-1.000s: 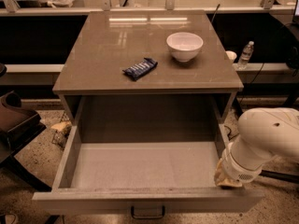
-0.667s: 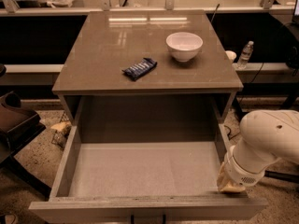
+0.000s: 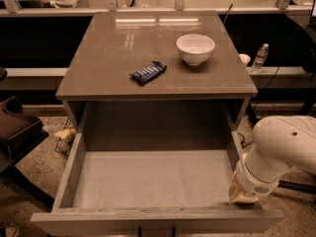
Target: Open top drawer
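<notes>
The top drawer (image 3: pixel 148 177) stands pulled far out of the cabinet, and its plain grey box interior is bare. Its front panel (image 3: pixel 158 221) runs along the bottom edge of the view, with the dark handle (image 3: pixel 156 230) just showing at the centre. My white arm (image 3: pixel 279 152) reaches in from the right. My gripper (image 3: pixel 243 195) hangs at the drawer's front right corner, against the side wall, well to the right of the handle.
On the cabinet top (image 3: pixel 113 58) lie a dark blue snack packet (image 3: pixel 148 72) and a white bowl (image 3: pixel 195 48). A water bottle (image 3: pixel 259 57) stands on a ledge at the right. A dark chair (image 3: pixel 17 132) stands at the left.
The drawer has slid further out toward the camera, so its front panel now sits lower in view. My arm has shifted slightly with it.
</notes>
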`<state>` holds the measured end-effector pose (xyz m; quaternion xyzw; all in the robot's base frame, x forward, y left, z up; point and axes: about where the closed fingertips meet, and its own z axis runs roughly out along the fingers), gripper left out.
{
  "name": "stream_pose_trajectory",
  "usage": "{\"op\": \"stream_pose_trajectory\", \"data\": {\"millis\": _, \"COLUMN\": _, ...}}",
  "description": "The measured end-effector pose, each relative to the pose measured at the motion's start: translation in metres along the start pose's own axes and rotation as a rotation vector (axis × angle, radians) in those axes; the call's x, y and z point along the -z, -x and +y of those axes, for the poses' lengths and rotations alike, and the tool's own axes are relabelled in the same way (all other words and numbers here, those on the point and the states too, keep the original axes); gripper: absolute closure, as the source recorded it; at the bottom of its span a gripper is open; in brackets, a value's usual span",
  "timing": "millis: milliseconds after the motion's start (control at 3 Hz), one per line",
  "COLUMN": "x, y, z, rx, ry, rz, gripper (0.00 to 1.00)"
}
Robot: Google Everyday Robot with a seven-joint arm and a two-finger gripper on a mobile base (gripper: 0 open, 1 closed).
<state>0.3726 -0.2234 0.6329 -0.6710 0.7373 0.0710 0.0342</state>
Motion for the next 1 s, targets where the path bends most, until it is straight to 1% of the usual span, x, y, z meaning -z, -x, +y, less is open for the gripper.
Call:
{"op": "stream_pose_trajectory", "data": {"millis": 333, "x": 0.0005, "y": 0.0000, "z": 0.0005, "rx": 0.001, "ry": -0.001, "rz": 0.001, "gripper": 0.17}}
{"op": "stream_pose_trajectory", "data": {"millis": 667, "x": 0.0010, "y": 0.0000, "z": 0.0012, "rx": 0.001, "ry": -0.001, "rz": 0.003, "gripper": 0.00}}
{"op": "stream_pose_trajectory", "data": {"millis": 1000, "x": 0.0010, "y": 0.0000, "z": 0.0012, "rx": 0.001, "ry": -0.001, "rz": 0.003, "gripper": 0.00}}
